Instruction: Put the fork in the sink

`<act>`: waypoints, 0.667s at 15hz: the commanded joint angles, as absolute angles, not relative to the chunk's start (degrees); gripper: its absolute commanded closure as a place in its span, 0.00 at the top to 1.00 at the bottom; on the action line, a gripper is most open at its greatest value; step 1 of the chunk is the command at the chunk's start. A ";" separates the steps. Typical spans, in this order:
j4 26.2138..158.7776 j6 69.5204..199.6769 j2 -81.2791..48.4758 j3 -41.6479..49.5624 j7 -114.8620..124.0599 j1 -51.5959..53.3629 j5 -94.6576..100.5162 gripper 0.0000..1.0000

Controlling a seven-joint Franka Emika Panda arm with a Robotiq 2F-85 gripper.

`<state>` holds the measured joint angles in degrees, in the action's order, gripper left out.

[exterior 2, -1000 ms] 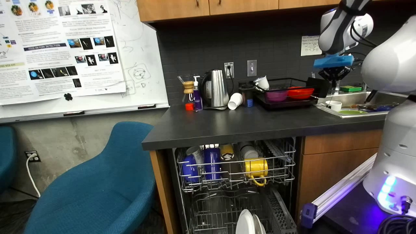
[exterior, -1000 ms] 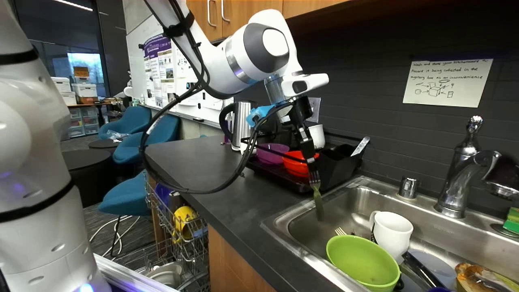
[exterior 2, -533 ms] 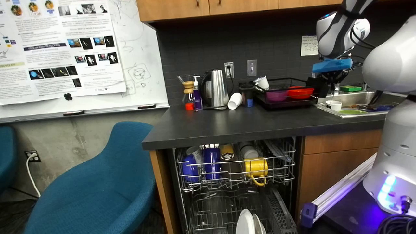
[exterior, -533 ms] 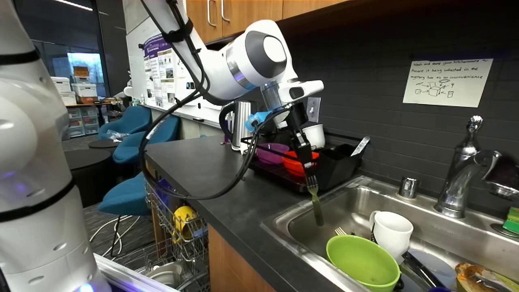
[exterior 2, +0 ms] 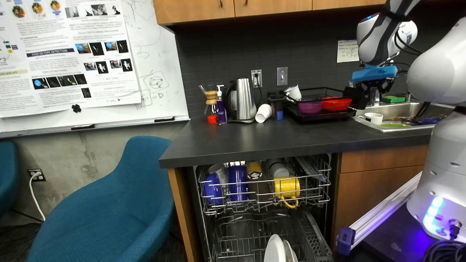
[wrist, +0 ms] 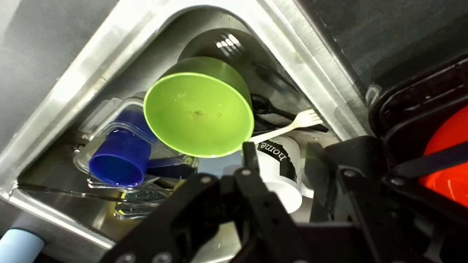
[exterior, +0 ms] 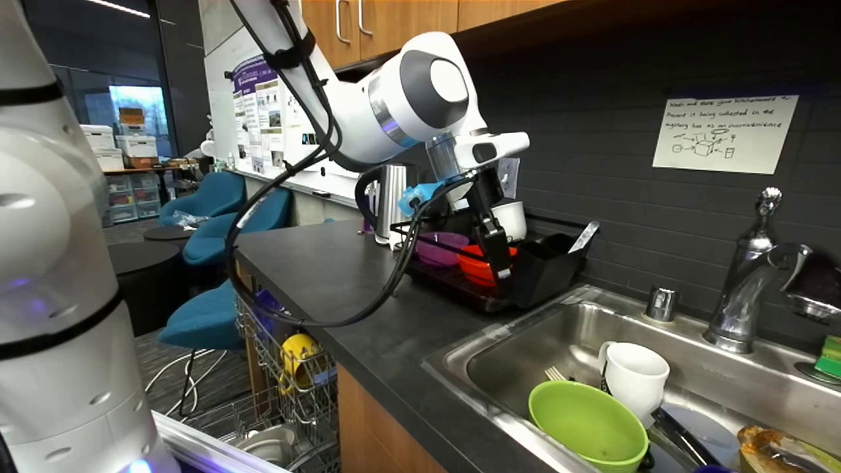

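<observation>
Seeing the tool (wrist: 281,151) spread pretty wide, gripping nothing, plus shiny fork tines (wrist: 229,44) and a pale fork (wrist: 294,124) in the sink (wrist: 307,62) near the green bowl (wrist: 199,115).

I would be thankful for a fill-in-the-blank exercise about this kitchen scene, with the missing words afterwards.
The gripper is ____ rather than shut.
The black patch on the white mug reads "____".
In the wrist view, the pale fork in the sink points its tines ____ from the green bowl.
In the dish rack, the red bowl stands beside a ____ bowl.

Missing words: open; home; away; purple.
</observation>
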<state>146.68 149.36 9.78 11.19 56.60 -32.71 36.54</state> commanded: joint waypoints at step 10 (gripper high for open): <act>159.92 146.66 29.95 9.96 33.41 -20.31 13.23 1.00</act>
